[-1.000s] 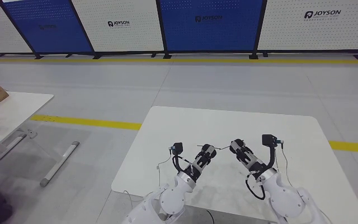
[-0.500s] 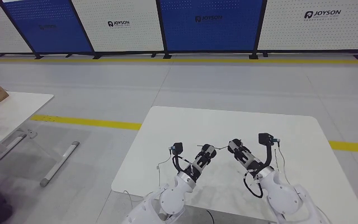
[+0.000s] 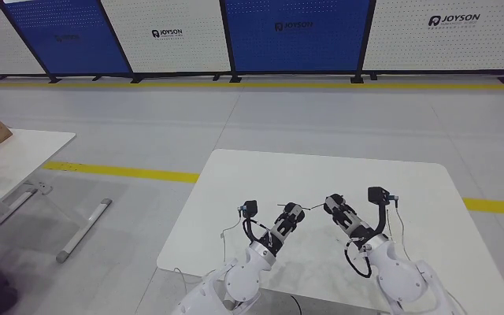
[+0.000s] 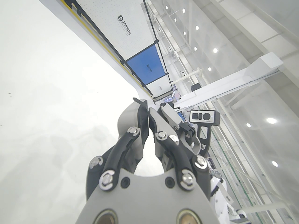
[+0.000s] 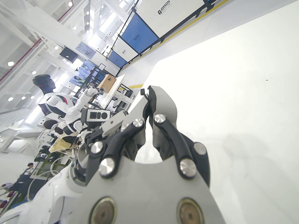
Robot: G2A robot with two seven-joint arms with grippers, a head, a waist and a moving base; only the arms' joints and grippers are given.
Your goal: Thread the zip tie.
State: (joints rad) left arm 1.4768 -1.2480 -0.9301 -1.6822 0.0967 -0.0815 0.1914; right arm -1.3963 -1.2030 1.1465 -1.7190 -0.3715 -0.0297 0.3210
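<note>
A thin black zip tie [image 3: 314, 207] spans the short gap between my two grippers, a little above the white table [image 3: 315, 169] near its front edge. My left gripper [image 3: 294, 209] is shut on one end, and a black tip of the zip tie [image 4: 139, 100] pokes out past its closed fingertips. My right gripper [image 3: 331, 202] is shut on the other end, where a small black piece of the zip tie [image 5: 142, 92] sticks out beside its pads. In the left wrist view my left gripper [image 4: 148, 111] points at the right one close behind it. My right gripper [image 5: 148, 97] is likewise closed in its own view.
The table's front edge lies close to both arms. A second white table [image 3: 31, 150] stands off to the left across the floor, with a grey bar [image 3: 83, 230] lying on the ground beside it.
The right gripper edged toward the left one, then drew back slightly, ending near where it started. The left arm has stayed still. Both grippers remain shut.
</note>
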